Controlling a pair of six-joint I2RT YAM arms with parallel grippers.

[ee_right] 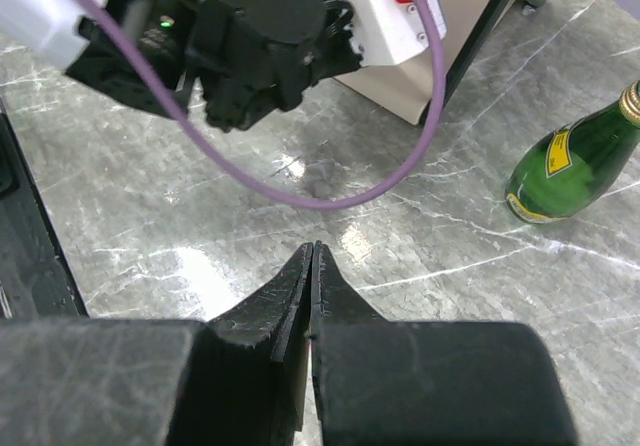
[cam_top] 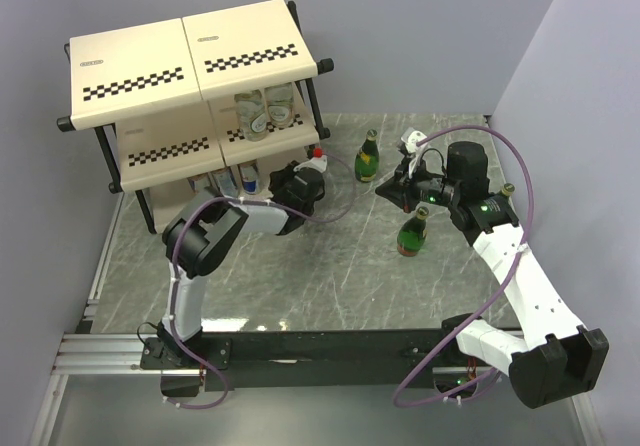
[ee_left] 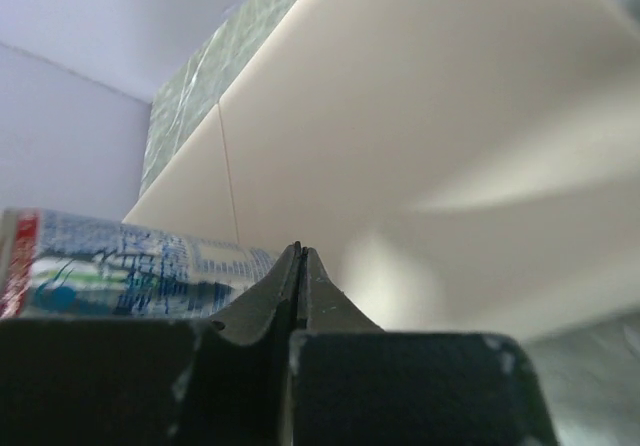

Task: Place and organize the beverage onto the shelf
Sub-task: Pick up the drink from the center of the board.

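Observation:
The shelf [cam_top: 190, 51] stands at the far left. Two short clear bottles [cam_top: 266, 112] sit on its middle tier, and blue-silver cans [cam_top: 248, 178] stand on the bottom tier. My left gripper [cam_top: 274, 182] is shut and empty, just right of the cans at the bottom tier. In the left wrist view it [ee_left: 301, 249] is over a cream panel [ee_left: 420, 116], with one can [ee_left: 120, 276] to its left. One green bottle [cam_top: 368, 158] stands right of the shelf, and another green bottle [cam_top: 412, 233] stands mid-table. My right gripper [cam_top: 384, 192] is shut and empty between them. It [ee_right: 313, 248] hovers over the marble, with a green bottle [ee_right: 570, 161] to its right.
A third green bottle shows only its gold cap [cam_top: 507, 190] behind the right arm. The left arm's purple cable [ee_right: 330, 196] loops over the marble table [cam_top: 330, 276] in front of my right gripper. Grey walls close the back and sides. A metal rail [cam_top: 100, 351] runs along the near edge.

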